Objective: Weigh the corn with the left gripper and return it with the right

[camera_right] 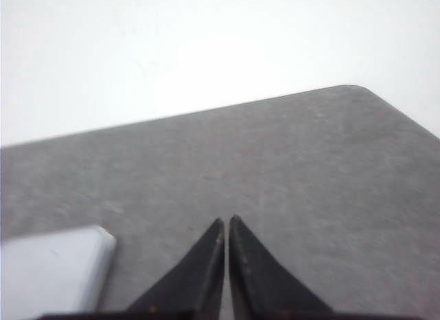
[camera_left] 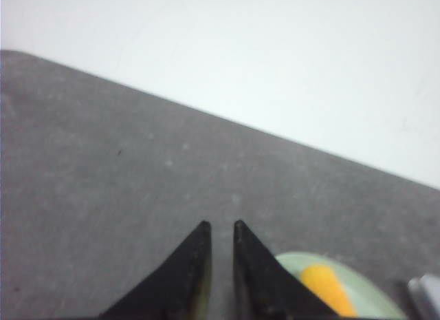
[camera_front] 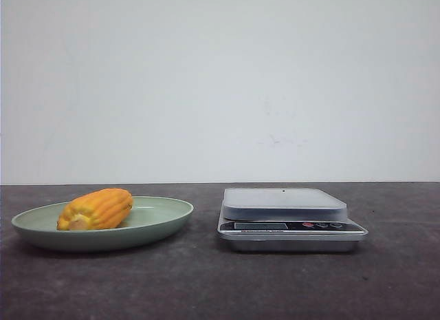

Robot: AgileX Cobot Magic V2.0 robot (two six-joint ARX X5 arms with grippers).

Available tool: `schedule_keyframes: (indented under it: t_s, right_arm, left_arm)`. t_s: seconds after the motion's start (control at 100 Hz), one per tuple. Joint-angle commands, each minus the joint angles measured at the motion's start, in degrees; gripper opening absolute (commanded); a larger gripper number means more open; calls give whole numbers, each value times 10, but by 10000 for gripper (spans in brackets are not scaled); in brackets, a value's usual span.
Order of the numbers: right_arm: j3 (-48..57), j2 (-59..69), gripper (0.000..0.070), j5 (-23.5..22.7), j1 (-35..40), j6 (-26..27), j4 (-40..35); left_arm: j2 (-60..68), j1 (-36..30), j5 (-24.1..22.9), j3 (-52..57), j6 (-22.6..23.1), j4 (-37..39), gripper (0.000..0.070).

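Note:
The corn (camera_front: 96, 208) is a stubby orange-yellow cob piece lying on its side in a pale green plate (camera_front: 165, 213) at the left of the dark table. It also shows in the left wrist view (camera_left: 326, 287), partly hidden behind one finger. My left gripper (camera_left: 221, 224) hovers over bare table beside the plate, its black pointed fingers almost together with a narrow gap, holding nothing. My right gripper (camera_right: 227, 219) is shut and empty over bare table beside the scale. Neither gripper shows in the front view.
A silver kitchen scale (camera_front: 285, 203) with a flat pale platform stands right of the plate; its corner shows in the right wrist view (camera_right: 55, 272). A white wall rises behind the table's far edge. The table's rounded corner (camera_right: 357, 89) lies past the right gripper.

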Motion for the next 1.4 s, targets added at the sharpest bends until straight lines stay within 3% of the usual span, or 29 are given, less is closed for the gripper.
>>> schedule_keyframes:
  t_s: [0.0,0.2,0.24,0.32,0.34,0.39,0.61,0.77,0.98,1.39]
  right_arm:
    - [47,42,4,-11,0,20,-1]
    - [165,129,28,-32,13,11,-25]
    - [182,139,96,-38,17,5,-32]
    - [213,156,380,-40,26,-4,-46]
    - [218,158,423,-41,28,-5,-48]
    - [233,165,507,-47,34,-11,-58]
    - [285,189,506,-64,54,-13,-117]
    - [296,201,506,-97,61,-13,-129]
    - [296,207,509,-131,61,-12,-143]
    - [296,208,511,-129,60,-25,-180]
  left_arm:
    - [35,0,-1,54,-10,-15,14]
    - [138,0,25,220,38,-92,25]
    - [151,0,42,245,45,-101,87]
    - [167,0,71,282,46,-107,348]
    - [170,-1,78,289,46,-107,393]
    - [181,-5,84,307,47,-106,391]
    - [290,-47,88,398,49,-126,387]
    - [408,-114,87,448,35,-148,387]
    - [552,-185,72,450,27,-157,387]
    - [802,-266,24,450,12,-156,390]
